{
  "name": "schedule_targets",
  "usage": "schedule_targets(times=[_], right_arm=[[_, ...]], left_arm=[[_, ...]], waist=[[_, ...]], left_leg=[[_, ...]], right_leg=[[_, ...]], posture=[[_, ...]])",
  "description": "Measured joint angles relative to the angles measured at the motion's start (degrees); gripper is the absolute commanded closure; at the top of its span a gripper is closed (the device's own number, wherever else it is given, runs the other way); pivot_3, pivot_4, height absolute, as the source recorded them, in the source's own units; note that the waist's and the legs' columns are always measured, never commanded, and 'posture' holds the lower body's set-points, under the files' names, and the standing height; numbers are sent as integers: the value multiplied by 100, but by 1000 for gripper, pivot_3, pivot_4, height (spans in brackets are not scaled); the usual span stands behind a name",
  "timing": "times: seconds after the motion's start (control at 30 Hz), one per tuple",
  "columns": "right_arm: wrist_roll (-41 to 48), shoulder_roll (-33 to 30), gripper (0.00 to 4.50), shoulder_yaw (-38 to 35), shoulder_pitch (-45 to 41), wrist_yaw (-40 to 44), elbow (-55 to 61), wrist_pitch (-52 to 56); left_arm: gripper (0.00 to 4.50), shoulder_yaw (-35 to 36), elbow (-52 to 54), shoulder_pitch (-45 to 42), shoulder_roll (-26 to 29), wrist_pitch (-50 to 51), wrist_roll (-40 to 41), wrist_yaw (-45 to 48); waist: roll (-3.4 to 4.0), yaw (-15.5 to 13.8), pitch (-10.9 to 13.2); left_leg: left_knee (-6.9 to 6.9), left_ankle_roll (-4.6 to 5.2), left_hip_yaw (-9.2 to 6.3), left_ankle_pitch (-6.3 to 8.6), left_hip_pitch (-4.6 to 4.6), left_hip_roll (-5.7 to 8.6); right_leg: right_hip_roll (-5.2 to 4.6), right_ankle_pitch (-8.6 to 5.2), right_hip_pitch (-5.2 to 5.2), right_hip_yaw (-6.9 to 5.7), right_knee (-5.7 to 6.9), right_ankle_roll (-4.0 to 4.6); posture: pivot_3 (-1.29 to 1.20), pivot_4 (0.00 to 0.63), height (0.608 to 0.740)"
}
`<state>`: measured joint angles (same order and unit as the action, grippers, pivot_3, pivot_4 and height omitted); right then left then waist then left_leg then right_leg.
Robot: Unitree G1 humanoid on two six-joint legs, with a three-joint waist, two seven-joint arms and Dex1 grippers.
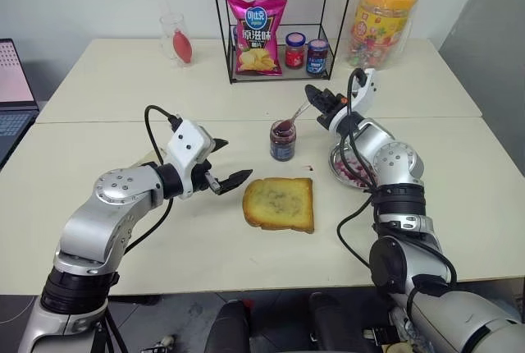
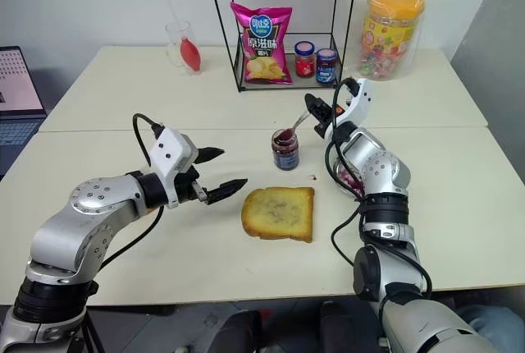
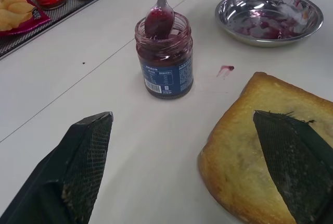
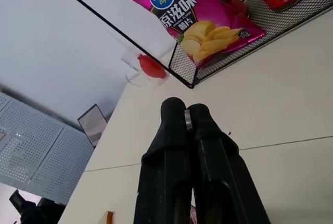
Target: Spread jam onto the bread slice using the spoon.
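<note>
The bread slice (image 1: pixel 279 204), toasted and golden with a brown crust, lies flat near the table's front. Just behind it stands the small glass jar of dark jam (image 1: pixel 283 141). The spoon (image 1: pixel 297 115) has its stained bowl (image 3: pixel 158 21) in the jar mouth and its handle slanting up to the right. My right gripper (image 1: pixel 316 94) is shut on the handle's end; a sliver of metal shows between its fingertips (image 4: pixel 188 120). My left gripper (image 1: pixel 236 160) hovers open just left of the bread, with nothing between its fingers (image 3: pixel 83 166).
A jam-smeared steel dish (image 3: pixel 268 15) sits right of the jar, partly behind my right arm. A wire rack (image 1: pixel 279 70) at the back holds a chips bag (image 1: pixel 256 34) and two small jars. A candy tub (image 1: pixel 384 20), a glass (image 1: pixel 176 39) and a laptop (image 1: pixel 12 98) stand further off. A jam drop (image 3: pixel 225 69) marks the table.
</note>
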<state>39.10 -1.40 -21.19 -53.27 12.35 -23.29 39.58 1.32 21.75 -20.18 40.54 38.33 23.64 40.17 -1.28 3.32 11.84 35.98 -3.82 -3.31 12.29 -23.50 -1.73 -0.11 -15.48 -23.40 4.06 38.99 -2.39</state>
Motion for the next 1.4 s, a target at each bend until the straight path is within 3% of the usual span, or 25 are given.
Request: schedule_targets(times=[0.53, 1.03, 1.23, 1.4], right_arm=[[289, -3, 4484, -207, 1, -240, 45, 118], [1093, 157, 4484, -735, 55, -791, 70, 374], [1229, 154, 4484, -491, 132, -718, 822, 571], [1630, 188, 4484, -49, 573, -798, 2097, 1138]], left_arm=[[0, -85, -14, -40, -11, -10, -18, 0], [0, -78, -144, -159, -231, -156, -5, -65], [0, 92, -66, 32, -242, -286, 81, -9], [0, 436, 283, 834, -102, -465, 220, 233]], waist=[[0, -1, 0], [0, -1, 0], [0, 3, 0], [0, 7, 0]], left_leg=[[0, 0, 0, 0, -1, 0], [0, 0, 0, 0, -1, 0], [-2, 0, 0, 0, -8, -1], [-3, 1, -6, 0, -21, -3]], right_leg=[[0, 0, 0, 0, 0, 0], [0, 0, 0, 0, 0, 0], [0, 0, -9, 0, 0, 0], [0, 0, -19, -4, 0, 0]], posture=[[0, 150, 740], [0, 150, 740], [0, 150, 740], [0, 150, 740]])
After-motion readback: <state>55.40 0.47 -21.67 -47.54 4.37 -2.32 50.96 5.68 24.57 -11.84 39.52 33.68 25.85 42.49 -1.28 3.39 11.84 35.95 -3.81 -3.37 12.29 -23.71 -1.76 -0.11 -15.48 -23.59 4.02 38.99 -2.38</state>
